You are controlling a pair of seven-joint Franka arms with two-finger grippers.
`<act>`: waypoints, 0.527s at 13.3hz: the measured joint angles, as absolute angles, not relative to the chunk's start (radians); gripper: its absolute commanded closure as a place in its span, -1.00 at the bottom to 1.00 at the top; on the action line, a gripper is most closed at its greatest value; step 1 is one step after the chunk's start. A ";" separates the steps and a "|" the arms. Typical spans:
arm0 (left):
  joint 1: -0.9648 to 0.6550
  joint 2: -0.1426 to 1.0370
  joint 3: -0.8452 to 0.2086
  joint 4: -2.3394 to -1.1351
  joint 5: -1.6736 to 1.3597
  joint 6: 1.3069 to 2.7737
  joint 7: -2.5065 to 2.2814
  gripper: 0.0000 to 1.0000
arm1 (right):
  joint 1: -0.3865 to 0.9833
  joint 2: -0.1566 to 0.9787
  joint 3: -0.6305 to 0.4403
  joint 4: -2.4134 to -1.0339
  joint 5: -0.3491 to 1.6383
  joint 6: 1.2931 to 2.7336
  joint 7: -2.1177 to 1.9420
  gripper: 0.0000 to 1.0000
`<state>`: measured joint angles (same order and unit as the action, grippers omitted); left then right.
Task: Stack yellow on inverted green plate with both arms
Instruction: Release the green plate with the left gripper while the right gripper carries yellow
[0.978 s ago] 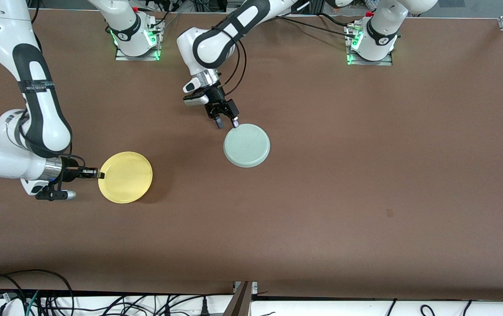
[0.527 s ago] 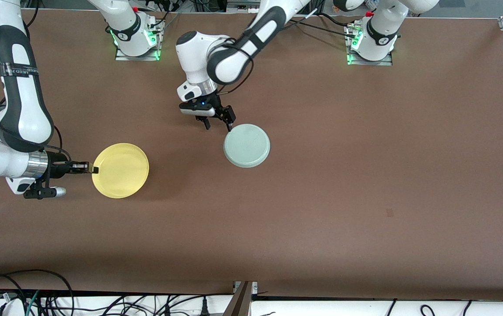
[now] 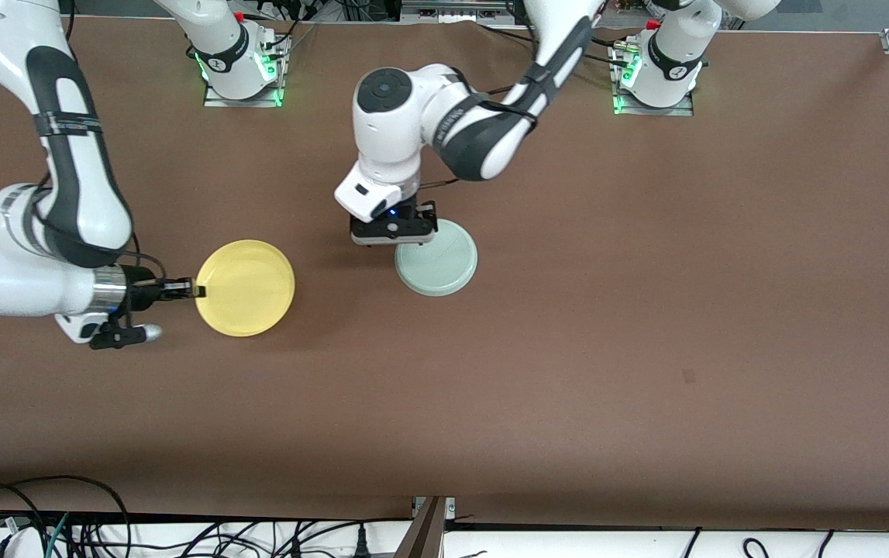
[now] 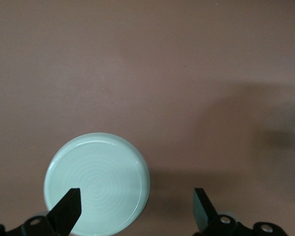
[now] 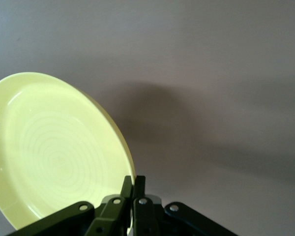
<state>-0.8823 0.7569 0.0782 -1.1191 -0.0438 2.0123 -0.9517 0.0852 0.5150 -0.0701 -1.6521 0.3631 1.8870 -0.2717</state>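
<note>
The yellow plate (image 3: 245, 288) is held by its rim in my right gripper (image 3: 198, 291), toward the right arm's end of the table. In the right wrist view the fingers (image 5: 136, 184) are shut on the rim of the yellow plate (image 5: 54, 152), which hangs a little above the table. The green plate (image 3: 440, 263) lies flat near the table's middle. My left gripper (image 3: 395, 239) is open and points down over its rim. In the left wrist view one finger (image 4: 69, 209) is over the green plate (image 4: 96, 182) and the other is over bare table.
The brown table (image 3: 607, 310) is bare around both plates. The two arm bases (image 3: 239, 62) stand along the edge farthest from the front camera. Cables lie off the edge nearest to the front camera.
My right gripper has carried the yellow plate toward the green plate. My left gripper has swung from beside the green plate to over its rim, still open.
</note>
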 measured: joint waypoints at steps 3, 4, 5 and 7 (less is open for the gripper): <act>-0.785 0.662 0.076 -1.119 -0.070 1.845 -0.852 -1.00 | 0.183 0.529 -0.068 -1.666 0.363 1.923 -0.164 1.00; -0.758 0.628 0.076 -1.119 -0.070 1.789 -0.821 -1.00 | 0.213 0.530 -0.068 -1.682 0.364 1.956 -0.139 1.00; -0.730 0.593 0.077 -1.119 -0.070 1.734 -0.792 -1.00 | 0.237 0.530 -0.064 -1.704 0.368 1.998 -0.121 1.00; -0.661 0.529 0.077 -1.120 -0.071 1.642 -0.729 -1.00 | 0.259 0.528 -0.020 -1.755 0.391 2.086 -0.079 1.00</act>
